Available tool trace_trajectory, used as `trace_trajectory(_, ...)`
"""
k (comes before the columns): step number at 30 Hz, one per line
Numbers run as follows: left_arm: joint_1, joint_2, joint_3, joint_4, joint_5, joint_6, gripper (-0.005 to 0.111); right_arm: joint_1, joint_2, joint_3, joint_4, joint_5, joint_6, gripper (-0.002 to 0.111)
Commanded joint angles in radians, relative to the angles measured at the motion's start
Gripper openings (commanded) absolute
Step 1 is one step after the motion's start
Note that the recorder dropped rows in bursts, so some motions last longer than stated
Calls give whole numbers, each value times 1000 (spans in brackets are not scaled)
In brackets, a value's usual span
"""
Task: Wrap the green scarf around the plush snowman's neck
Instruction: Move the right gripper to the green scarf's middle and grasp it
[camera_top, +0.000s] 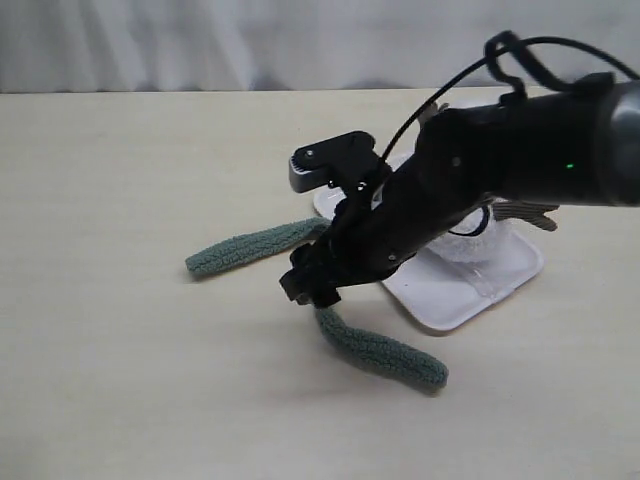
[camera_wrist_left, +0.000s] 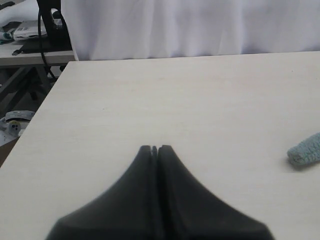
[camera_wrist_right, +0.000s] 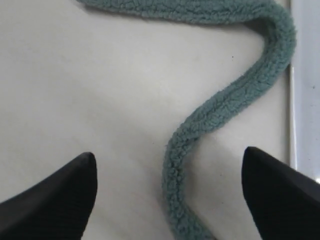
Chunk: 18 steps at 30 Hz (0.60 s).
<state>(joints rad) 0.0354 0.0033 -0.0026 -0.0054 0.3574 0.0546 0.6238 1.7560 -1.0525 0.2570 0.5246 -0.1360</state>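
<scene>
Left tool (camera_wrist_left: 154, 148), pressed together, is pointing over the bench (camera_wrist_left: 150, 90). Green scarf (camera_top: 255, 245) is lying curved on the bench, passing beneath the spread right tool (camera_wrist_right: 168, 152). White tray (camera_top: 450, 300) is sitting just beside it, with the right arm (camera_top: 500, 150) hiding most of the plush snowman (camera_top: 468, 245).

A matte black right arm (camera_top: 520, 150) is shown; a black cable (camera_top: 497, 48) is looped above its grey-faced wrist camera (camera_top: 330, 160).
</scene>
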Motion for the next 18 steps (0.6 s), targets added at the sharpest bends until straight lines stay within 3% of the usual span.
trace_trajectory(1,-4,-3,3,-4,-10,2,0,4,106,-50,-37,8,52,74)
trace_trajectory(5,-4,-3,3,-4,-10,2,0,4,175,-82,-124,8,145,74)
trace_trajectory(18,-4,-3,3,-4,-10,2,0,7,313,-102,-139,-81,148,68)
